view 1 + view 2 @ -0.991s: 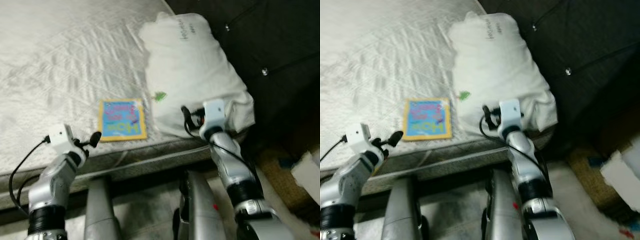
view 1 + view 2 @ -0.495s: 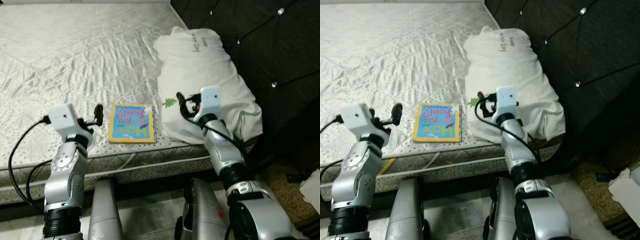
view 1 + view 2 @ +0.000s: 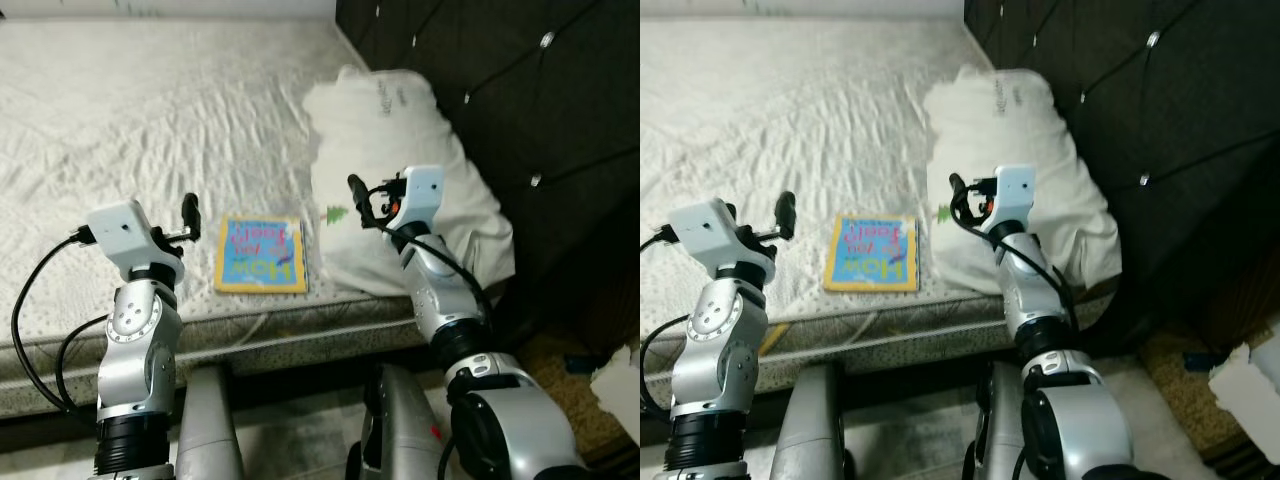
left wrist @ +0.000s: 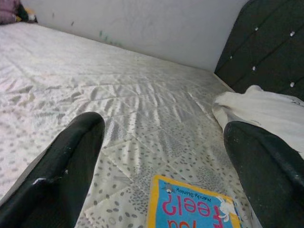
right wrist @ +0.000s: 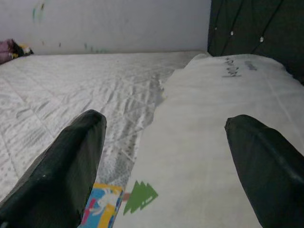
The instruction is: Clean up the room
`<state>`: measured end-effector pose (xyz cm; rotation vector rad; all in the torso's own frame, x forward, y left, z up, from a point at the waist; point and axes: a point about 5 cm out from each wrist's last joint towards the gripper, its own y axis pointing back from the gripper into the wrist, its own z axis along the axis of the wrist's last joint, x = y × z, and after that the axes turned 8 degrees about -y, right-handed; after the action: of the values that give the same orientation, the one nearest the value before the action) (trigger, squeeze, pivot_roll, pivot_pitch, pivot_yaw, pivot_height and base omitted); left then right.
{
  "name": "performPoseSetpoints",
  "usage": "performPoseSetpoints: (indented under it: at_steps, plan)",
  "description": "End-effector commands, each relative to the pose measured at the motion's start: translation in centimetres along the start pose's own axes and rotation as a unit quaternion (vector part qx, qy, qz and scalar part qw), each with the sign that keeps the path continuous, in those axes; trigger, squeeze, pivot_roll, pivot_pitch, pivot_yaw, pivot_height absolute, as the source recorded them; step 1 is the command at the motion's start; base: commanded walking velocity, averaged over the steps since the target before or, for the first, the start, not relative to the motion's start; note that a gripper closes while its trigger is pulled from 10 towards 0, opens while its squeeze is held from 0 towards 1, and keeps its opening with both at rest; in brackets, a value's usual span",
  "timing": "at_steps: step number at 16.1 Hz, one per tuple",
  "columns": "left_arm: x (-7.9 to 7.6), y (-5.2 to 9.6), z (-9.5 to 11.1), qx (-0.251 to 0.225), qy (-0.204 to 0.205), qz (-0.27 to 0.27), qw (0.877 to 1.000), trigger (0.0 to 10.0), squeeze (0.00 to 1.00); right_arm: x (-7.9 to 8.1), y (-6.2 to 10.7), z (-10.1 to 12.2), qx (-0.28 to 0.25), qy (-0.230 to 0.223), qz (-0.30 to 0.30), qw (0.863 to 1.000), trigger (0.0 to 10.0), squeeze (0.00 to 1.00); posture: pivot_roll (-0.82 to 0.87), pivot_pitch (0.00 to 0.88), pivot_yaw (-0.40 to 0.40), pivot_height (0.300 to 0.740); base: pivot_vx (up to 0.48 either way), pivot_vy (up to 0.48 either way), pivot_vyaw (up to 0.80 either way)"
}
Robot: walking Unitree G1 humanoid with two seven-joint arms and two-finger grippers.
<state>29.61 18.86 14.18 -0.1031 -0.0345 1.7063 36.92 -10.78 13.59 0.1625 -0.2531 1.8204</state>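
The left gripper (image 3: 189, 212) was raised over the near edge of the mattress (image 3: 120, 120), its two black fingers (image 4: 71, 161) spread wide apart and holding nothing. Its silver forearm stood nearly upright from the bed's front edge, wrist bent forward toward the book. The book (image 3: 261, 254), a thin blue one with a yellow border, lay flat on the mattress just beside that gripper, on its right, close to the near edge.

The right gripper (image 3: 356, 192) hung above the near end of the white pillow (image 3: 400, 150), fingers (image 5: 71, 161) likewise parted and empty, its arm rising at a slant from below. The pillow lay just right of the book, against the dark tufted headboard (image 3: 540, 110). A small green tree mark (image 5: 140, 195) showed on the pillow's edge nearest the book.
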Motion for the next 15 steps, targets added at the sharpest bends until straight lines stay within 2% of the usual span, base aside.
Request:
performPoseSetpoints:
  at_steps: [1, 5, 10, 15]
  plan:
    - [-0.5, -0.1, -0.5, 0.005, -0.009, -0.008, 1.000, 10.0, 0.00, -0.4, 0.3, -0.2, -0.003, -0.003, -0.012, 1.000, 10.0, 0.00, 0.07, 0.000, -0.038, 0.620, 0.000, 0.000, 0.00]
    - [-1.3, -0.7, -0.1, -0.005, -0.003, -0.016, 1.000, 10.0, 0.00, -0.5, 0.3, -0.2, -0.002, 0.000, -0.006, 1.000, 10.0, 0.00, 0.06, 0.000, -0.041, 0.670, 0.000, 0.000, 0.00]
    - [-0.5, -0.1, -0.5, -0.011, -0.024, 0.006, 1.000, 10.0, 0.00, -0.6, 0.5, 0.1, -0.008, 0.000, -0.003, 1.000, 10.0, 0.00, 0.08, 0.000, -0.052, 0.735, 0.000, 0.000, 0.00]
    - [-0.5, -0.5, -0.6, -0.012, -0.027, -0.006, 1.000, 10.0, 0.00, -1.0, 0.8, -0.1, -0.008, 0.004, -0.009, 1.000, 10.0, 0.00, 0.07, 0.000, -0.038, 0.740, 0.000, 0.000, 0.00]
